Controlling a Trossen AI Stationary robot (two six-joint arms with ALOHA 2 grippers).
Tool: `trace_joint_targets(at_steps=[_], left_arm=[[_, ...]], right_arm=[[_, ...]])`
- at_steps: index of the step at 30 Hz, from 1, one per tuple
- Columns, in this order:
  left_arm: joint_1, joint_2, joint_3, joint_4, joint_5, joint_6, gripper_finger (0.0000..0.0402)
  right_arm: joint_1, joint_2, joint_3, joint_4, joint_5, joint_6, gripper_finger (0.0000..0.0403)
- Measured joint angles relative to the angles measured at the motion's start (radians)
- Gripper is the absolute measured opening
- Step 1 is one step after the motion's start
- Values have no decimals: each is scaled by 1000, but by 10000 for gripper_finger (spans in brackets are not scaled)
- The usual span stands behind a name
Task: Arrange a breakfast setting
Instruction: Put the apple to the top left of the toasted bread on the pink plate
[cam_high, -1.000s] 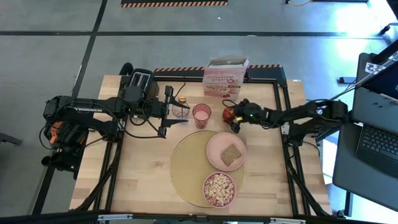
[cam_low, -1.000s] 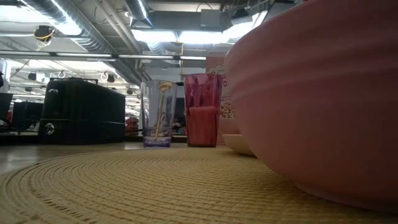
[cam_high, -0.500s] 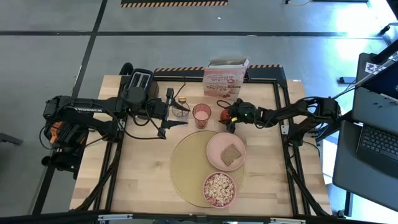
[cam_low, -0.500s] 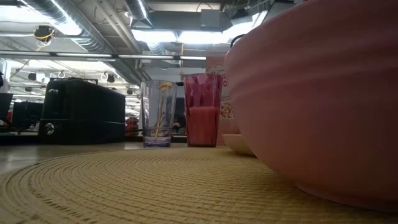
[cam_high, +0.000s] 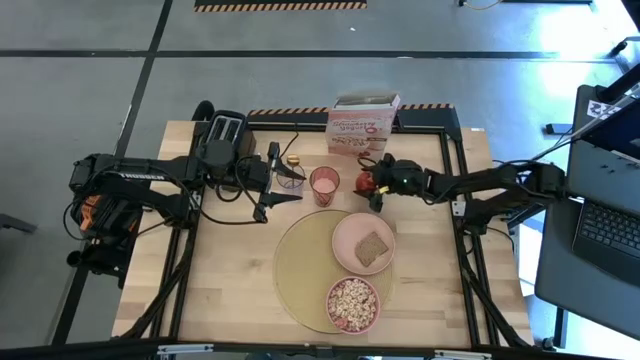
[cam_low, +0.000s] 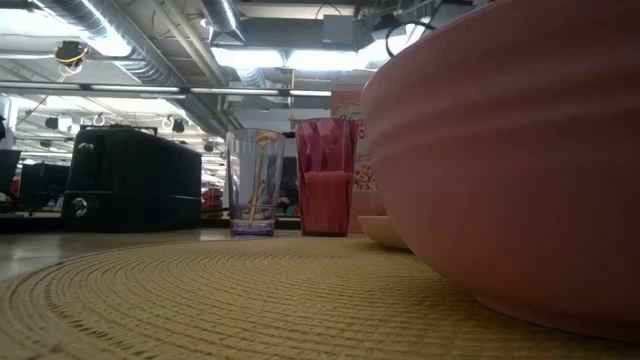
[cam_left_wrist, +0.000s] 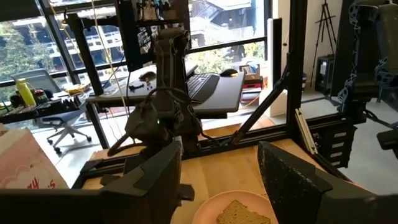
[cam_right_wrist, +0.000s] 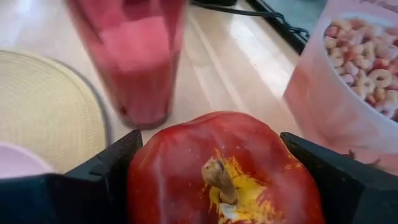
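Note:
My right gripper (cam_high: 372, 186) is shut on the small red apple (cam_high: 366, 181), between the pink glass (cam_high: 323, 185) and the cereal box (cam_high: 362, 125). The tan placemat (cam_high: 300, 262) lies at the table's middle. On it are the pink plate (cam_high: 350, 235) with the toast slice (cam_high: 373, 248) and, nearer, the deeper-pink bowl (cam_high: 352, 303) of cereal. The gold spoon (cam_low: 262, 170) stands in a clear glass (cam_high: 290, 178). My left gripper (cam_high: 280, 182) is open and empty by that glass; its wrist view shows the spread fingers (cam_left_wrist: 149, 180). My right gripper pinches the apple's two opposite sides (cam_right_wrist: 146, 180) between its two fingers (cam_right_wrist: 102, 177). The fingers slant down from the table's right side. The apple sits upright with its stem (cam_right_wrist: 217, 177) up. It is lifted off the table.
The black toaster (cam_high: 225, 130) stands at the far left of the table, and the cereal box at the far middle. The pink glass holds a pink drink (cam_low: 325, 200). Bare wood shows left of the placemat (cam_high: 230, 270) and right of it (cam_high: 430, 270).
My right gripper, shut on the apple, has shifted a little toward the pink glass and then back, and its arm has changed its bend. My left gripper has turned slightly, and the things on the placemat have kept still.

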Motion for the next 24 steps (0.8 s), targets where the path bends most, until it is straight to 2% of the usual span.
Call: trace_joint_targets(at_steps=[4,11,16,24], left_arm=[[0,0,0,0,0,0,204],[0,0,0,3,0,0,204],[0,0,0,15,0,0,204],[0,0,0,19,0,0,204]], right_arm=[[74,-61,0,-68,-9,-12,321],[248,-105,0,-29,32,55,322],[322,-73,16,-33,55,89,322],[349,30,64,-30,54,109,323]])
